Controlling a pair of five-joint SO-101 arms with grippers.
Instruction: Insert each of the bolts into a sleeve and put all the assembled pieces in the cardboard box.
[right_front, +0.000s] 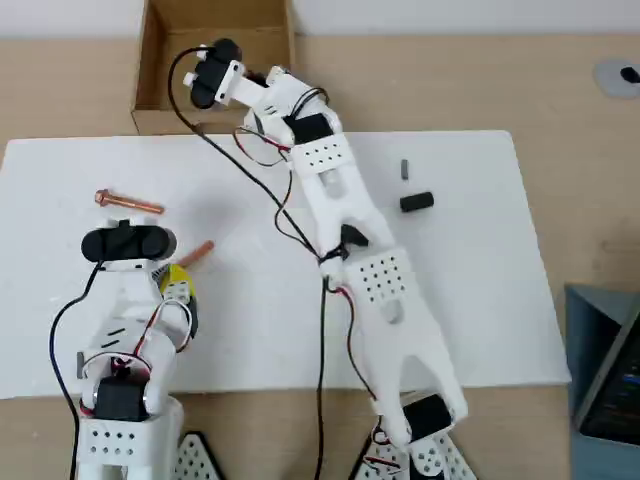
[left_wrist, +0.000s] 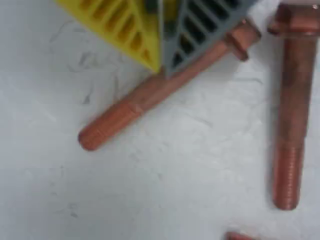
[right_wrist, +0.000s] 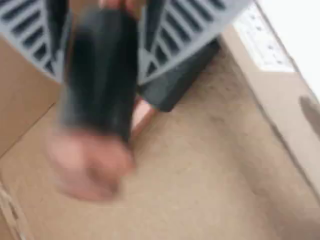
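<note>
Work inside the cardboard box (right_wrist: 215, 170) first: lower close to its floor before letting go, aiming beside the assembled piece (right_wrist: 170, 92) lying there. Note the right gripper (right_wrist: 97, 55) closed firmly on a black sleeve (right_wrist: 100, 100) with a bolt end (right_wrist: 87, 160) poking out; release gently to avoid a bounce. Note the left gripper (left_wrist: 160, 62) down over a copper bolt (left_wrist: 130, 110) lying flat, near a second bolt (left_wrist: 292, 115); cannot tell whether clamped.

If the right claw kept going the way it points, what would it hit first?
Likely the box floor, near the piece lying there; the sleeve in the right gripper would touch first. Depth is unclear.
</note>
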